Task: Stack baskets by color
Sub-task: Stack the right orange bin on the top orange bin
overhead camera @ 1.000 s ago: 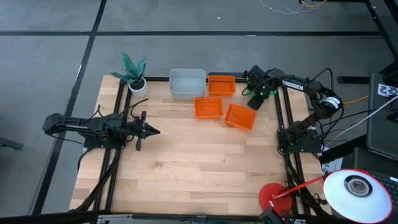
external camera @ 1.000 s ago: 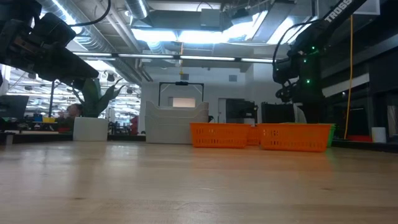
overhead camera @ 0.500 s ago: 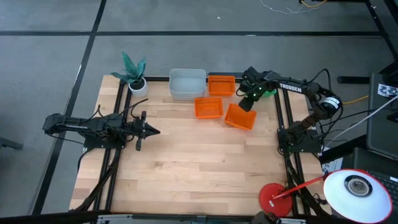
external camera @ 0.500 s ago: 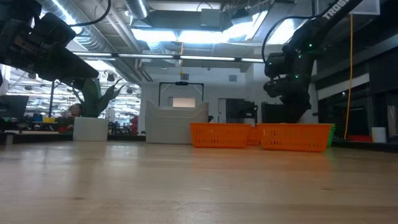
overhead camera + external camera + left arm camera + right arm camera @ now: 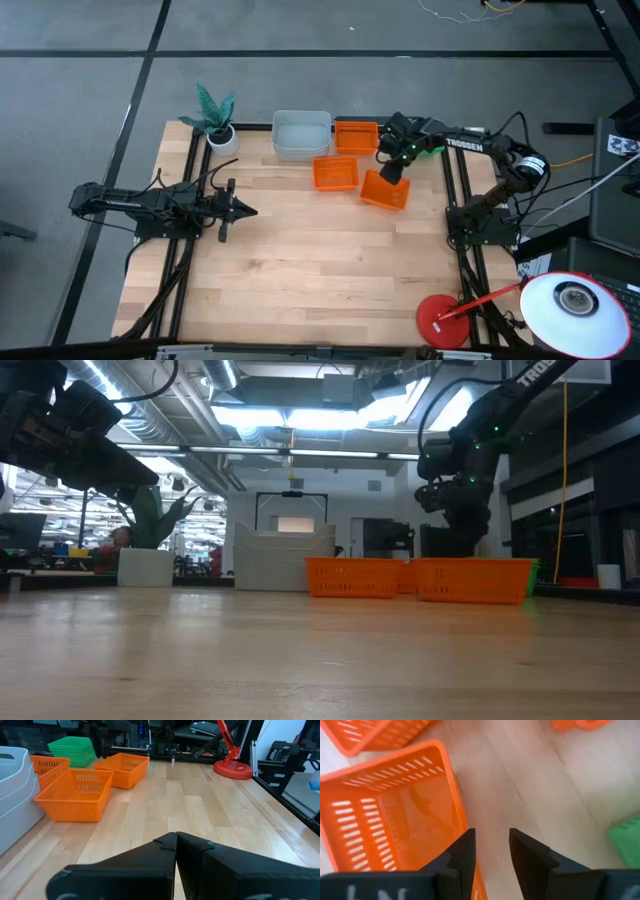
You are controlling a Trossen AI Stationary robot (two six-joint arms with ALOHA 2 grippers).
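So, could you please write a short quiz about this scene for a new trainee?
1. True or false: the left gripper is shut and holds nothing.
2. The right gripper hovers, fingers apart, over which thing? A) the grey baskets B) the tilted orange basket C) the potted plant
3. How many orange baskets lie on the table in the high view?

Key
1. True.
2. B; its rim lies below the open fingers in the right wrist view.
3. Three: the tilted one, one beside it, and one behind next to the grey baskets.
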